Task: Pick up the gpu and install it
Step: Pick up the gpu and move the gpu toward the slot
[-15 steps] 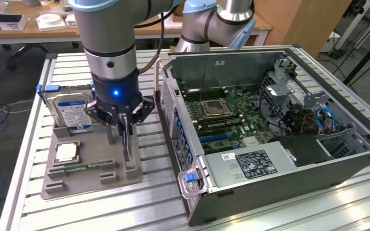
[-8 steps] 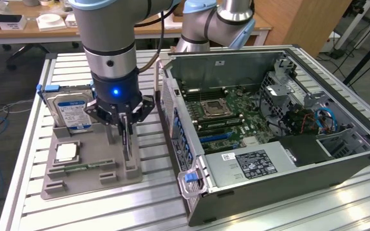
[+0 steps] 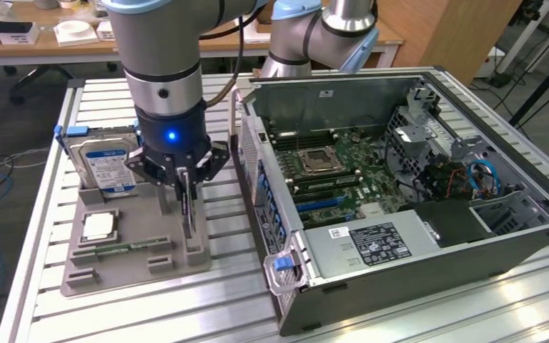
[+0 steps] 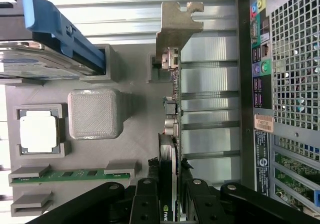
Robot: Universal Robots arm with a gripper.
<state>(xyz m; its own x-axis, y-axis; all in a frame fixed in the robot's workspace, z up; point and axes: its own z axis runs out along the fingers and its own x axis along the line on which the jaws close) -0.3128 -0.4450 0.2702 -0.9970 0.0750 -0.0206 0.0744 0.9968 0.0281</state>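
The gpu (image 3: 189, 211) stands on edge in a slot of the grey holder tray (image 3: 131, 266), to the exterior view's left of the open computer case (image 3: 399, 193). My gripper (image 3: 185, 180) reaches straight down over it and is shut on the card's upper edge. In the wrist view the gpu (image 4: 171, 134) shows edge-on, with its silver end bracket (image 4: 177, 23) at the far end and its black cooler between the fingers (image 4: 145, 201) of my gripper (image 4: 168, 204). Whether the card's lower edge still sits in the slot I cannot tell.
The tray (image 4: 130, 144) also holds a hard drive (image 3: 103, 161) with a blue rail (image 4: 60, 28), a processor (image 4: 39, 134), a green memory stick (image 4: 70, 175) and a grey block (image 4: 94, 114). The case's rear panel (image 4: 285, 83) stands close beside the card. The motherboard (image 3: 342, 179) lies exposed inside.
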